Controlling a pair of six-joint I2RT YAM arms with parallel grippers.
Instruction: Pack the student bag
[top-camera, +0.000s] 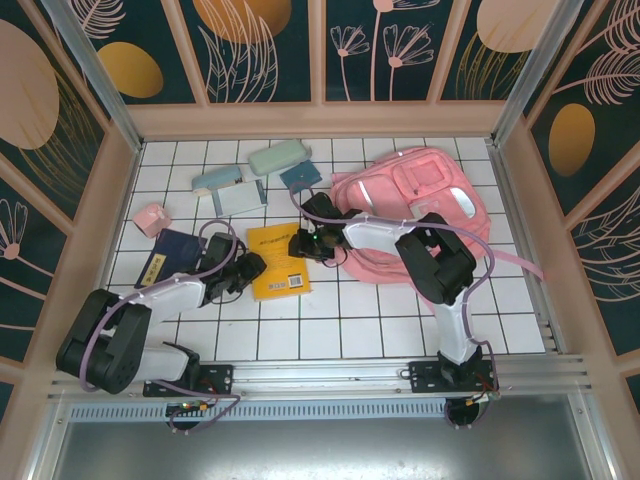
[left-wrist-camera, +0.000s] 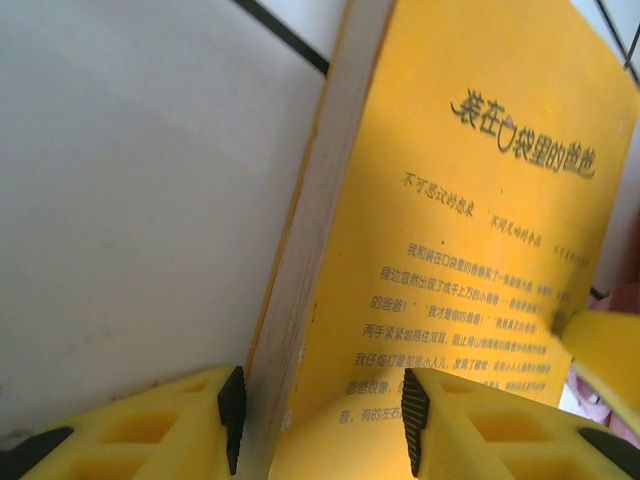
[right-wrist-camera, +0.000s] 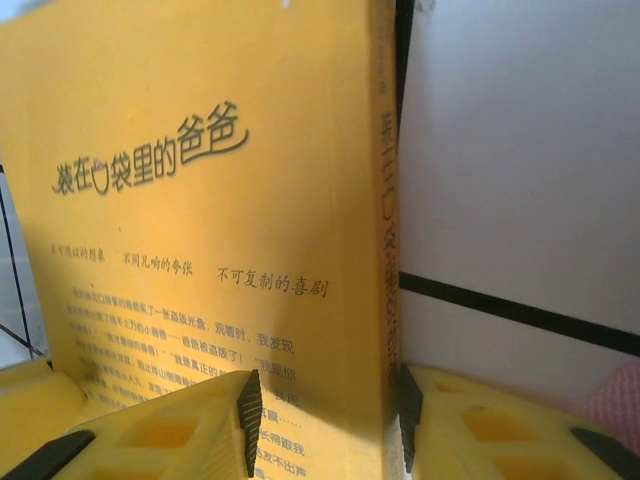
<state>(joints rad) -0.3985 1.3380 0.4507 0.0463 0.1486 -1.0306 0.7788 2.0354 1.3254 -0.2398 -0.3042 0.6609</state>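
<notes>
The yellow book lies near the middle of the white tiled table, with a gripper on each side of it. My left gripper is at its left edge. In the left wrist view the jaws straddle the page edge of the book, still closing. My right gripper is at the book's upper right corner, its jaws part open over the spine side of the book. The pink student bag lies flat just right of the book, and a bit of it shows in the right wrist view.
A navy book lies left of the yellow one, with a small pink box beyond it. Pale blue and white items, a mint case and a blue pouch sit toward the back. Panel walls enclose the table.
</notes>
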